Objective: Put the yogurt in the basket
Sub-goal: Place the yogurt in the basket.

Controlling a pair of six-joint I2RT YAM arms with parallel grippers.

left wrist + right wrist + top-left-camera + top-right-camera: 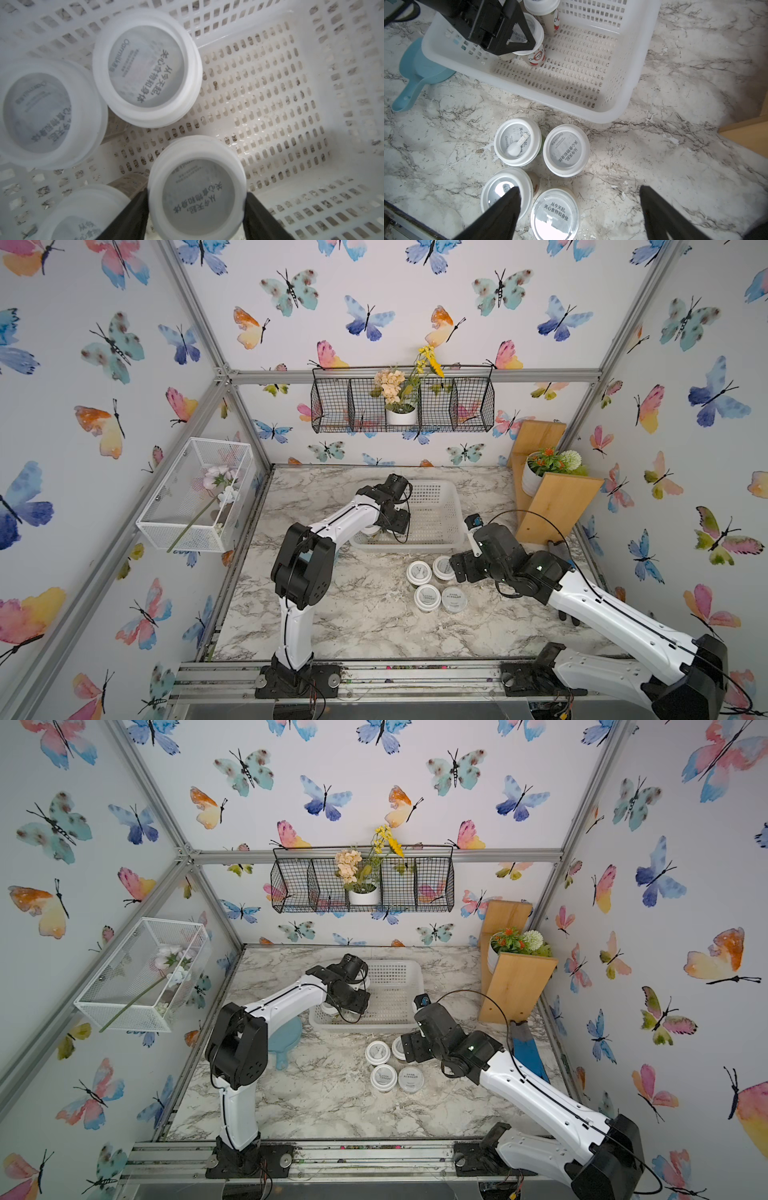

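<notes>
Left gripper (197, 193) clamps a yogurt cup (537, 55) inside the basket (424, 548), nine o'clock end, three other cups (145, 72) alongside; three o'clock half free. Right gripper (579, 189) gapes over four cups (566, 149) beyond the six o'clock rim.

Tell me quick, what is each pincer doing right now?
Left pincer: closed on a yogurt cup inside the basket.
Right pincer: open, holding nothing.

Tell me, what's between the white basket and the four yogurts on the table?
Only bare marble table, seen in the right wrist view.
</notes>
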